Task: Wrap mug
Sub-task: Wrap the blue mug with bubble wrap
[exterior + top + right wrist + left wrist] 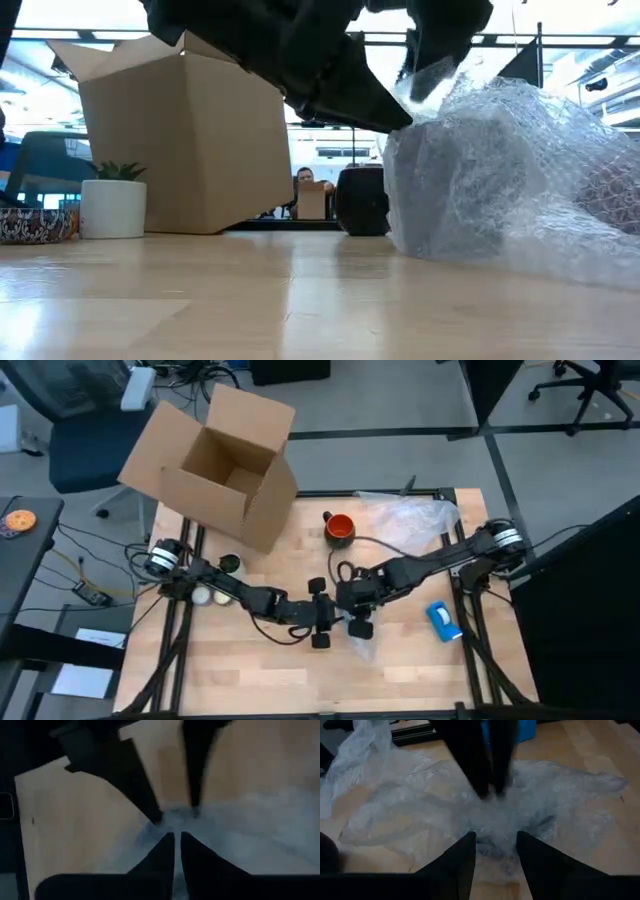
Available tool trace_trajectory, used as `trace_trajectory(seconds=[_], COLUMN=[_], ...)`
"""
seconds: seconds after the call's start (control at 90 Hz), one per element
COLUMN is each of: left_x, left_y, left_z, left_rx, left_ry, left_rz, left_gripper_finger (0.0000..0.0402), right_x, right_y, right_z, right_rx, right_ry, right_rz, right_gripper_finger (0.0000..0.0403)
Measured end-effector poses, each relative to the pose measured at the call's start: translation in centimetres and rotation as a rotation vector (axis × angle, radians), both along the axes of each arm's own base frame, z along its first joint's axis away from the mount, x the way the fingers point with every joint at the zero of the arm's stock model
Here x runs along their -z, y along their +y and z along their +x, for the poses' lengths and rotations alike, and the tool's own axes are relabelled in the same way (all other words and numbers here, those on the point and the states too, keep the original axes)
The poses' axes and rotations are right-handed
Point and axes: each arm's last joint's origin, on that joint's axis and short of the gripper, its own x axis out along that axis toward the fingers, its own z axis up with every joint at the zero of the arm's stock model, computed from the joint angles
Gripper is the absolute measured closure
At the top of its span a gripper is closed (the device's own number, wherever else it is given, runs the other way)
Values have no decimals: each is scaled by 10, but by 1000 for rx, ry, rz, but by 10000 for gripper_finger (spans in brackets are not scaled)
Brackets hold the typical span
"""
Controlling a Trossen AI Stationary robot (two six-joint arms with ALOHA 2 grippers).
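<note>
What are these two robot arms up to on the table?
Both arms meet mid-table over a sheet of bubble wrap. The right end effector is pinched shut on its edge; the left end effector is open around the wrap, facing it. The mug sits unwrapped, apart, beside the cardboard box.

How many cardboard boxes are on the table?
1. The cardboard box stands open at the table's far left corner, left of the mug. None seems hidden.
</note>
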Motion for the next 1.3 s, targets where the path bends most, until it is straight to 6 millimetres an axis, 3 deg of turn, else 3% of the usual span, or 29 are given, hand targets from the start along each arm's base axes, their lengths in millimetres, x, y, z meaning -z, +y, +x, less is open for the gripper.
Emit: trace_trajectory(seconds=[0.167, 0.344, 0.722, 0.844, 0.967, 1.3], left_x=[2, -3, -52, -67, -67, -31], left_y=[0, -2, 9, 6, -3, -16], left_z=[-1, -3, -45, -56, -48, -11], left_rx=[14, 31, 36, 13, 17, 52], left_ry=[16, 19, 150, 116, 31, -105], left_rz=[28, 48, 87, 16, -46, -45], left_gripper_finger=[273, 273, 273, 273, 273, 273], right_x=[21, 29, 51, 59, 57, 39], right_y=[1, 0, -2, 0, 3, 19], right_z=[2, 0, -4, -5, -5, 1], right_rx=[19, 35, 70, 50, 32, -16], right_ry=[116, 151, 134, 138, 142, 89], right_rz=[-24, -40, -67, -10, 29, 72], right_gripper_finger=[401, 402, 403, 403, 403, 403])
